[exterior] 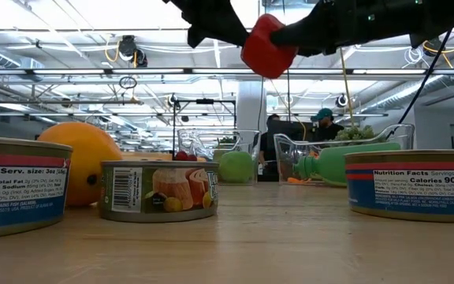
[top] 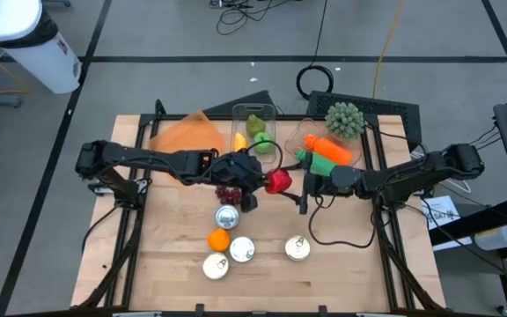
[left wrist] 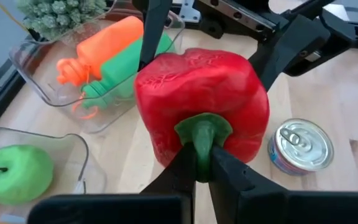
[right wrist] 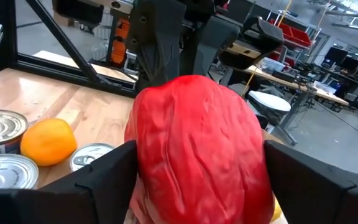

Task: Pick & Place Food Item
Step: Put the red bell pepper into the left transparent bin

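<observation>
At centre of high view, left gripper (top: 267,179) pinches red pepper (top: 279,181) by stem while right gripper (top: 299,188) fingers sit open w/ pepper between them, probably for handover.

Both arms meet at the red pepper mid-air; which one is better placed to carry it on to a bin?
Probably the left: the right end effector only brackets the red pepper by its sides, while the left end effector pinches the stem.

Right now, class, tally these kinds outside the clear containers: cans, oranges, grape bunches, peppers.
Cans: 4
Orange: 1
Grape bunch: 1
Red pepper: 1, above the table, left gripper clamping its stem, right gripper at its far side
Total: 7
</observation>
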